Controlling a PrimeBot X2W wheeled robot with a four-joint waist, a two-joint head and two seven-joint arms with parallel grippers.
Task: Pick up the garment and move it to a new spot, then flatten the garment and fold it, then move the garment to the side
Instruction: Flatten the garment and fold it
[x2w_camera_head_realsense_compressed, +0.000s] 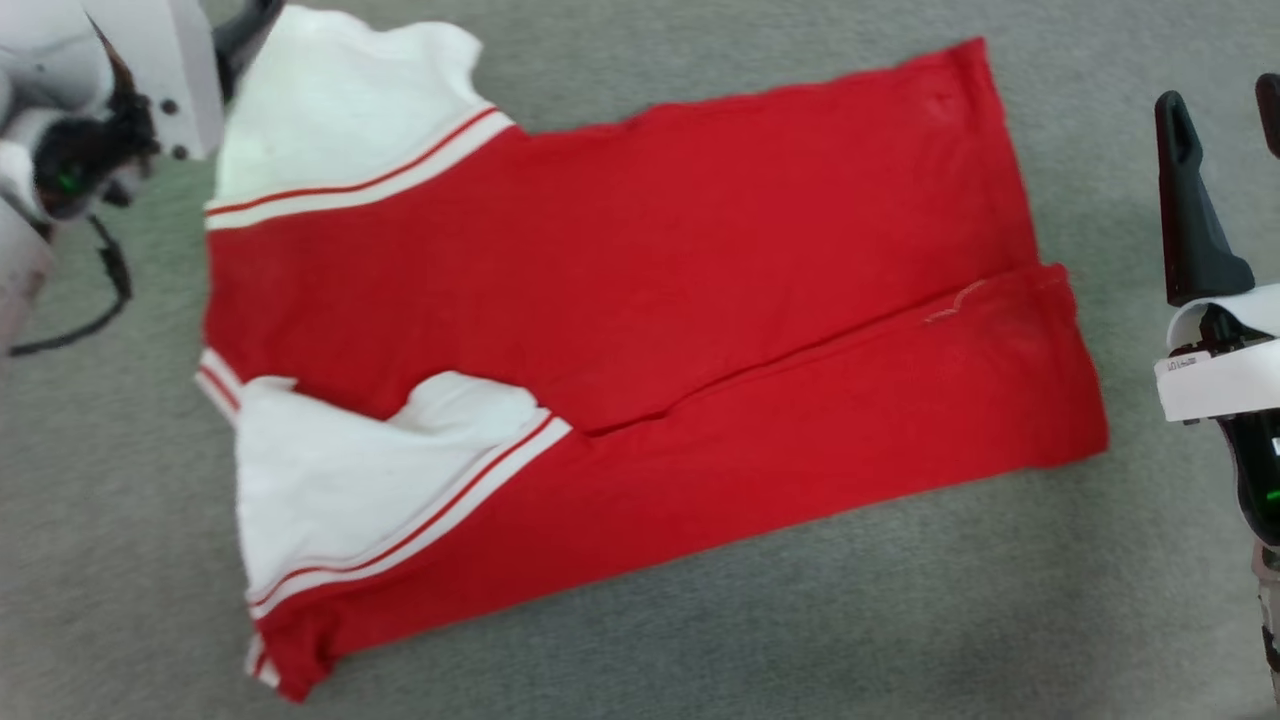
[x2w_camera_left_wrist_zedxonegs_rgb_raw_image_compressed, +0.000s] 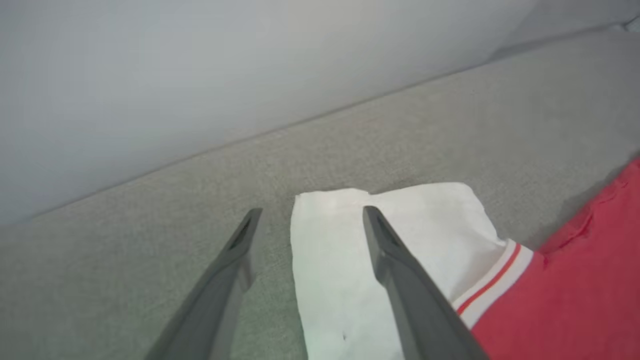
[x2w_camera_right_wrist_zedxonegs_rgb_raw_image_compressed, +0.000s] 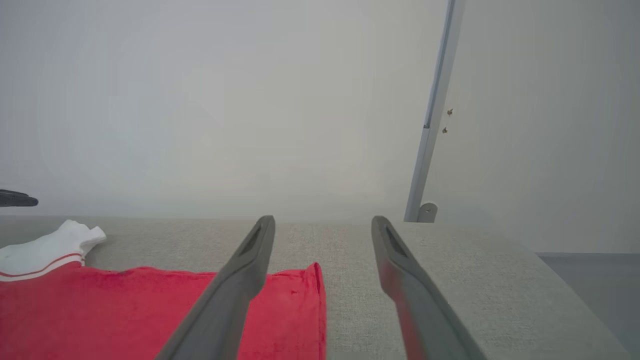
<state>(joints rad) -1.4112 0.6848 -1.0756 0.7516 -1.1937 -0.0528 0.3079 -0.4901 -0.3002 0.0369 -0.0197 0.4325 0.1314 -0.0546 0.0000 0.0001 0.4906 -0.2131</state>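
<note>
Garment (x2w_camera_head_realsense_compressed: 620, 300) lies flat on the grey counter (x2w_camera_head_realsense_compressed: 700, 640), its near side folded inward and its white sleeves toward the left. Left pincer (x2w_camera_left_wrist_zedxonegs_rgb_raw_image_compressed: 312, 212) hangs over the far sleeve (x2w_camera_left_wrist_zedxonegs_rgb_raw_image_compressed: 340, 270), fingers apart, gripping nothing. Right pincer (x2w_camera_right_wrist_zedxonegs_rgb_raw_image_compressed: 324, 220) hovers by the hem end, spread wide, empty too.

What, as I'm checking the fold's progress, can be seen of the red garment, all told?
The garment is a red jersey of soft knit-looking cloth with two white short sleeves trimmed in red-and-white stripes. It lies flat and slanted on the grey fabric surface, sleeves toward the robot's left, a fold edge running lengthwise along its middle. The near sleeve lies folded onto the red body. The open left gripper stands over the far sleeve; contact is unclear.
</note>
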